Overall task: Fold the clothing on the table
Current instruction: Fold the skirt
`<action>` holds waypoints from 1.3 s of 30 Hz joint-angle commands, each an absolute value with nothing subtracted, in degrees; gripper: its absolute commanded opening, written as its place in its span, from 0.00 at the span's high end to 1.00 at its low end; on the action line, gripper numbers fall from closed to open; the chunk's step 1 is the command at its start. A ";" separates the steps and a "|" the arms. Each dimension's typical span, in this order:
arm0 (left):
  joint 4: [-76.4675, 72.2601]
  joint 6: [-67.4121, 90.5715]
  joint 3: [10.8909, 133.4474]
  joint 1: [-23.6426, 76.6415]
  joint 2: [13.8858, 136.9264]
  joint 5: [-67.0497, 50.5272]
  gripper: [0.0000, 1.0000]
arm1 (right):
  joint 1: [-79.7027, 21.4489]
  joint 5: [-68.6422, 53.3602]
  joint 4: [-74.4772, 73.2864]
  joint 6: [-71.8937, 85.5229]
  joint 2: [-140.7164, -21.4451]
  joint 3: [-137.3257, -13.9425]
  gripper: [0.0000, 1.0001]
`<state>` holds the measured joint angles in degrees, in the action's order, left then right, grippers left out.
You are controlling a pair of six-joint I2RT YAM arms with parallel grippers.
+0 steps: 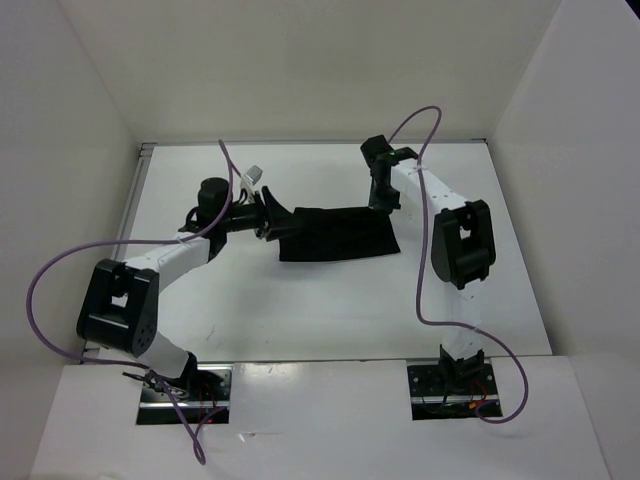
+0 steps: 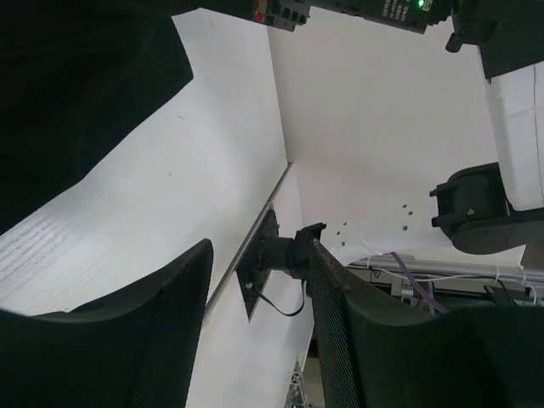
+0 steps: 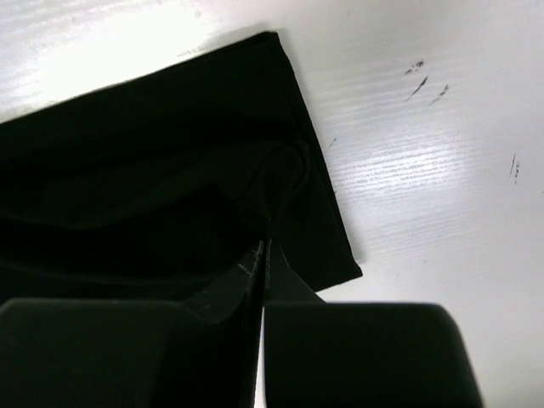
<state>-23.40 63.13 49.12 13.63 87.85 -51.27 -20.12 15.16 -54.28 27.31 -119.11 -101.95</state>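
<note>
we reckon mid-fold: our right tool (image 3: 265, 246) clamps the clothing (image 1: 335, 235) at its far right corner, left tool (image 1: 268, 215) apart; next we'd need a left-end grip.

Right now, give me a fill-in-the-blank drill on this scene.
1. The clothing lies on a ___ table.
2. The left gripper has its jaws ___, with nothing between them.
3. The right gripper is ___ on the clothing.
Missing words: white; open; shut.
</note>
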 commanded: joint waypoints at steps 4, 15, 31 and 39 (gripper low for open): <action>-25.22 62.31 49.13 13.36 84.99 -51.06 0.43 | -20.74 14.94 -53.17 27.07 -114.96 -100.99 1.00; -15.51 56.18 54.30 13.36 86.74 -46.33 0.32 | -20.74 14.94 -53.70 27.07 -114.43 -100.99 1.00; 13.10 26.99 81.91 15.73 105.46 -24.17 0.23 | -22.32 15.47 -53.70 27.07 -114.43 -101.51 1.00; 12.92 24.43 86.84 16.87 114.17 -16.89 0.56 | -22.32 15.47 -54.22 27.07 -114.43 -100.99 1.00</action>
